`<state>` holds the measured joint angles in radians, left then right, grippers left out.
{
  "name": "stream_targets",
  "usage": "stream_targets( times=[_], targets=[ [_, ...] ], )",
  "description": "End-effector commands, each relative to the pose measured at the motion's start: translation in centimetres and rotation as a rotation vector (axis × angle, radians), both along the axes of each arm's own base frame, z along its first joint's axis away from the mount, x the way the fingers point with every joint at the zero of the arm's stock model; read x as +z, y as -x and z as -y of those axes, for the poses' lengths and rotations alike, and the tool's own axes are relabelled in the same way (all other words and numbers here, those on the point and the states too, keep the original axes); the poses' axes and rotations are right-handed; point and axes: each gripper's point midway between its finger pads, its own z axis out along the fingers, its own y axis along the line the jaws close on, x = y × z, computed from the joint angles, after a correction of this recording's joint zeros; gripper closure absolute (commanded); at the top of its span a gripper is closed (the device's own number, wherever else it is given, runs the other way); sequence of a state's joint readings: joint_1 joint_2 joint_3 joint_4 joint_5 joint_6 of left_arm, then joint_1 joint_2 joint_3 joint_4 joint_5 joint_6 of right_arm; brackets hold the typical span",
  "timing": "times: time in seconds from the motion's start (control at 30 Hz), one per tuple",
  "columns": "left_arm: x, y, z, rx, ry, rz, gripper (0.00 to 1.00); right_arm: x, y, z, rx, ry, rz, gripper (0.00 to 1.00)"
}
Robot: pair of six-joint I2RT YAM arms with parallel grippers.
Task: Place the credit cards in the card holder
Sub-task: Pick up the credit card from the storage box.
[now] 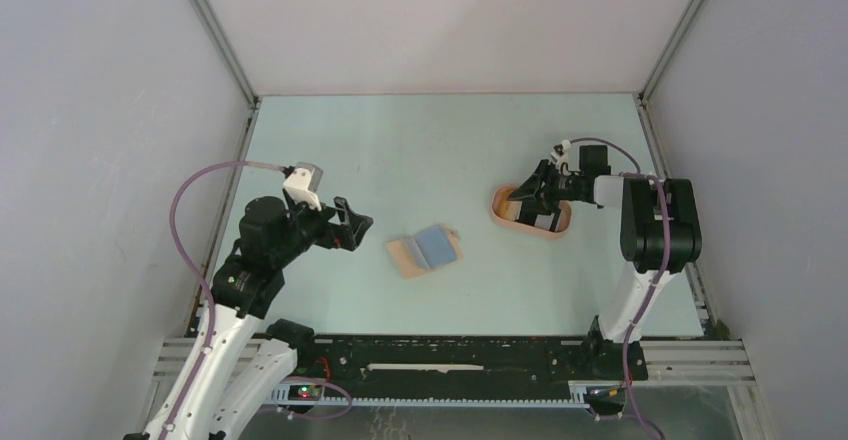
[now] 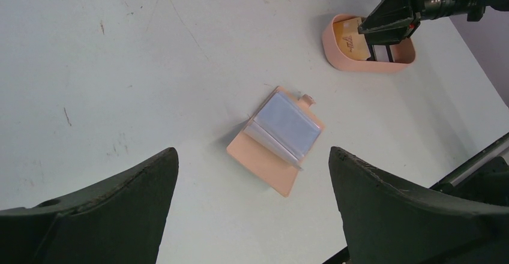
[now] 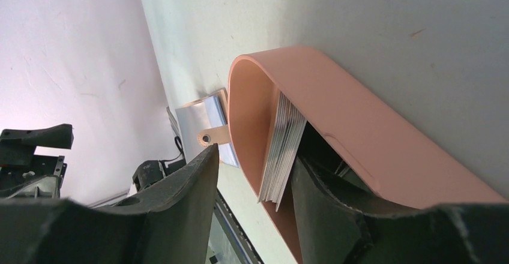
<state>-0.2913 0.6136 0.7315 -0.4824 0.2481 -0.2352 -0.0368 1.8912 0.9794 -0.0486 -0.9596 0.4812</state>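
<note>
Hovering just left of the unfolded card holder (image 1: 404,258) mid-table, a blue-grey card (image 1: 437,244) across its right half, held the left gripper (image 1: 354,224) wide open and empty. Farther right, had the right gripper (image 1: 535,204) inside the peach tray (image 3: 360,114), jaws parted astride the credit cards (image 3: 282,150), stacked on edge along the tray wall, faces to either jaw: judged the nearer arm for that pick.

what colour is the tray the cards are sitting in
Peach-pink tray, clearest in the right wrist view.
</note>
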Motion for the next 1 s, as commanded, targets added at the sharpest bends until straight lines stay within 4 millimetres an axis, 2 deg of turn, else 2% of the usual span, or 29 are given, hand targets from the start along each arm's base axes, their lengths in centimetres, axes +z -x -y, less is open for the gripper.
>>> stream_targets(
  times=[0.0, 0.33, 0.77, 0.97],
  targets=[
    [-0.3, -0.2, -0.1, 0.0, -0.005, 0.008, 0.0, 1.3, -1.4, 1.6, -0.053, 0.009, 0.035, 0.44],
    [-0.2, -0.2, -0.1, -0.001, -0.004, 0.011, 0.0, 2.3, -1.4, 1.9, -0.046, -0.026, 0.049, 0.46],
    [-0.2, -0.2, -0.1, 0.0, -0.005, 0.01, 0.0, 2.1, -1.4, 3.0, -0.069, -0.031, 0.036, 0.62],
    [-0.2, -0.2, -0.1, 0.001, -0.005, 0.01, 0.0, 1.8, -1.5, 3.5, -0.085, -0.011, 0.029, 0.74]
  ],
)
